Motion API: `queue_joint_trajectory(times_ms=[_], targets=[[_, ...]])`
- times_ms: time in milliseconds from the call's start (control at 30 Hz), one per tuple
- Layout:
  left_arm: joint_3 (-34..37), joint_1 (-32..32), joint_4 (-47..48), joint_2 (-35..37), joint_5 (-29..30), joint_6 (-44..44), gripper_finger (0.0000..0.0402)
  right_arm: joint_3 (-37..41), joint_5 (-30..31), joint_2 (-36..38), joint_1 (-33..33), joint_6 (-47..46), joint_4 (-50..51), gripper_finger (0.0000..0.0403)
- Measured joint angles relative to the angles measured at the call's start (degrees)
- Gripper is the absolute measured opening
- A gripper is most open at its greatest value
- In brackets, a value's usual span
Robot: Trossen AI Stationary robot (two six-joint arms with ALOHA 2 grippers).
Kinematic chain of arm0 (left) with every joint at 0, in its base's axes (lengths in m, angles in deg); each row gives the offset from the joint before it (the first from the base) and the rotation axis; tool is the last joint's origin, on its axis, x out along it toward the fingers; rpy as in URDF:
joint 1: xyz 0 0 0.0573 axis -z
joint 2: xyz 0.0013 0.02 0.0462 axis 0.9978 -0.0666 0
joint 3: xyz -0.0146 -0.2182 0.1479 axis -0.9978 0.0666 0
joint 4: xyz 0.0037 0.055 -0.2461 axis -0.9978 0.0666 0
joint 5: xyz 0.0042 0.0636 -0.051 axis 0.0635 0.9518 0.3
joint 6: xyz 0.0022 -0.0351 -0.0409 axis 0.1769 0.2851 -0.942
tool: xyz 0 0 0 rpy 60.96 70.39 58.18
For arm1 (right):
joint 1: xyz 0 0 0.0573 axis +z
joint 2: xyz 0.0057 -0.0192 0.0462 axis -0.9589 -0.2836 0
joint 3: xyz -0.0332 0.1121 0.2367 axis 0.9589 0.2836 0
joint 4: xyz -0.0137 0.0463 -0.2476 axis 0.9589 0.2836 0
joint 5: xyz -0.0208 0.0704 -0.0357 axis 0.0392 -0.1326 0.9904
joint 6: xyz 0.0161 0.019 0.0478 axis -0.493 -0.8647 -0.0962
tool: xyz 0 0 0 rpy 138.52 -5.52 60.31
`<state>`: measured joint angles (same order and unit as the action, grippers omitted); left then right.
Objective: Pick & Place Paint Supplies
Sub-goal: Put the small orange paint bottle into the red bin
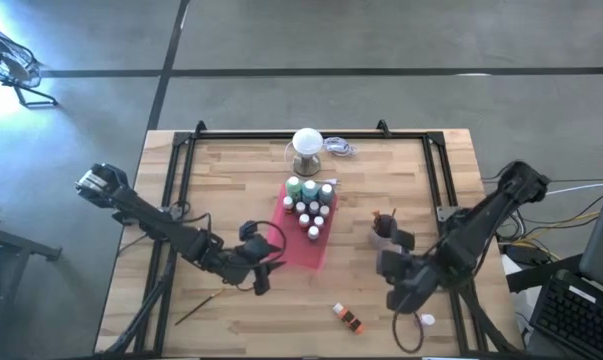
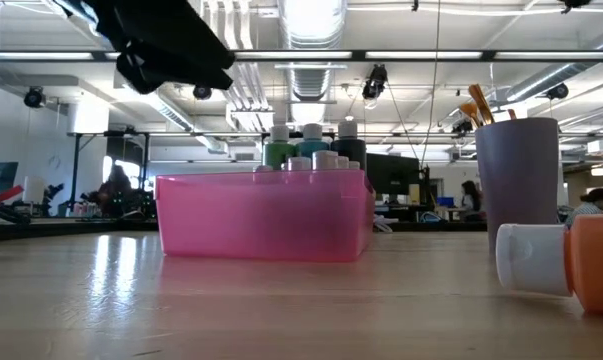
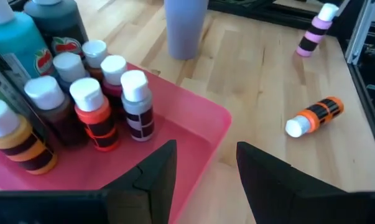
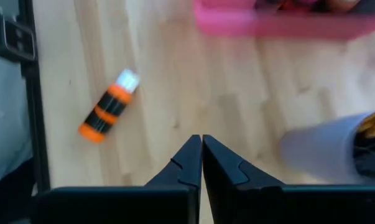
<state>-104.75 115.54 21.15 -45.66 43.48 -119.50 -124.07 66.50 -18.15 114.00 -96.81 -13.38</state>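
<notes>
A pink tray [image 1: 303,245] at the table's middle holds several white-capped paint bottles [image 3: 91,112] and a larger teal bottle [image 3: 13,37], all upright. My left gripper [image 3: 203,171] hangs open above the tray's near left corner, with nothing between its fingers. An orange bottle [image 1: 348,317] lies on its side on the wood near the front edge. My right gripper [image 4: 201,142] hovers shut and empty over bare wood between that bottle and a grey cup [image 1: 384,230] holding brushes. A thin brush [image 1: 201,305] lies flat at front left.
A white ball-topped clear stand [image 1: 308,145] stands behind the tray near the far edge. A pink-striped bottle [image 3: 318,28] stands by the right rail. Black frame rails [image 1: 181,180] run along the table's left, right and far sides. Bare wood shows right of the tray.
</notes>
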Motion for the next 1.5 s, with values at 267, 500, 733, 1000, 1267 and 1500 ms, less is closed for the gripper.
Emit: queue_joint_trajectory(times_ms=[267, 500, 733, 1000, 1267, 1500], targets=[[6.3, 0.2, -6.0, 0.0, 0.0, -0.2, 0.0172, 0.0, -7.1, -8.1, 2.7, -12.2, -0.2, 0.0009], [7.7, 0.2, -6.1, 0.0, 0.1, 3.5, 0.0172, -6.0, -11.1, -17.4, 2.7, -17.3, -4.4, 0.001], [7.7, 0.2, -5.7, 0.0, 0.1, 11.9, 0.0172, -15.8, -13.2, -26.7, 1.7, -21.2, -6.4, 0.006], [7.8, 0.0, -1.4, 0.0, 0.2, 21.3, 0.0172, -21.9, -15.2, -33.6, 1.6, -29.0, -6.1, 0.0158], [7.8, -1.3, -1.5, 0.0, 0.2, 27.6, 0.0172, -26.8, -19.5, -41.4, 1.2, -31.2, -6.0, 0.0219], [7.8, -2.7, -1.1, 0.0, 0.2, 27.9, 0.0172, -27.8, -21.7, -44.3, -0.6, -31.2, -4.9, 0.0232]])
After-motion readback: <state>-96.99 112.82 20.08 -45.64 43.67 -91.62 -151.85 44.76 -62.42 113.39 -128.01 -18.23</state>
